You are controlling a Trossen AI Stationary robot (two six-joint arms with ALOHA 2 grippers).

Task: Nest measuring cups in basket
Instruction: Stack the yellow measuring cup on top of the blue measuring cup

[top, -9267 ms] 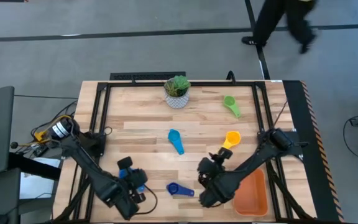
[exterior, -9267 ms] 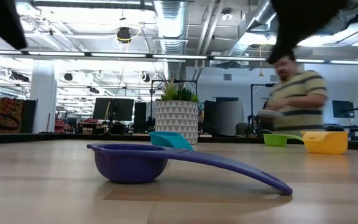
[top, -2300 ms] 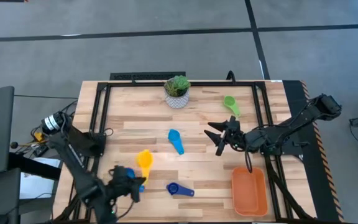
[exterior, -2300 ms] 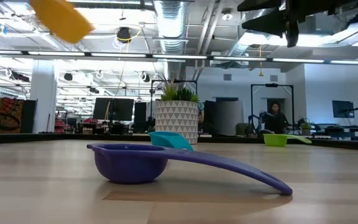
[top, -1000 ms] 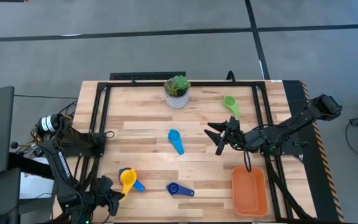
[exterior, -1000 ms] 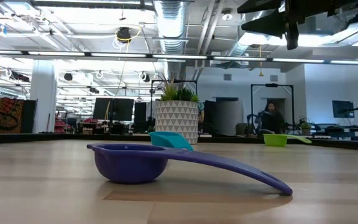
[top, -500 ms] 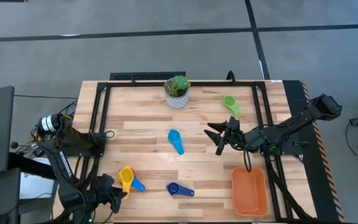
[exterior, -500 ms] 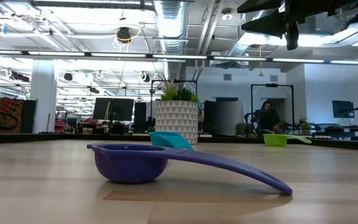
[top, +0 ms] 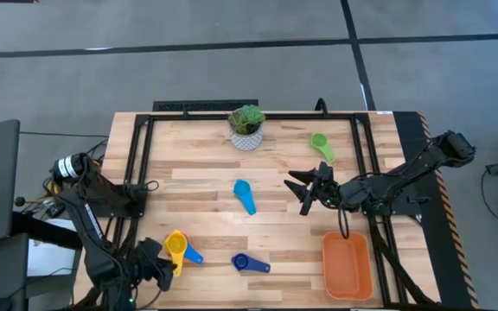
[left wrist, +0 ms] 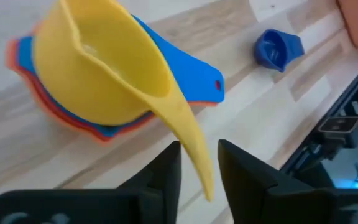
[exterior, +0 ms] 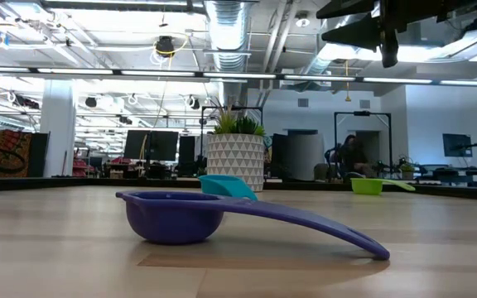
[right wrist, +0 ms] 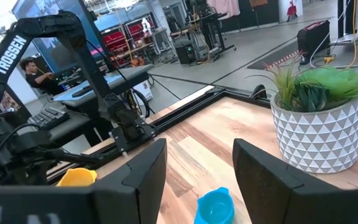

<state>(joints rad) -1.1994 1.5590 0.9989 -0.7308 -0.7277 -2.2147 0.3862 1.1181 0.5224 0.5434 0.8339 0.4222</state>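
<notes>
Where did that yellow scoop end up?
From above, the yellow cup sits near the table's front-left corner, nested on a small stack of cups, just beside the left tool; the dark blue cup lies to its right.

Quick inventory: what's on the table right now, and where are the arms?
Yellow cup: one, topmost of a stack at the front left corner.
Stack: blue and reddish-orange cups under the yellow one, count unclear.
Dark blue cup: one, front centre.
Light blue cup: one, table middle.
Green cup: one, back right.
Basket: one, orange, front right, empty.
Plant pot: one, white, back centre.
Left gripper: open, beside the stack.
Right gripper: open, raised mid-table.
</notes>
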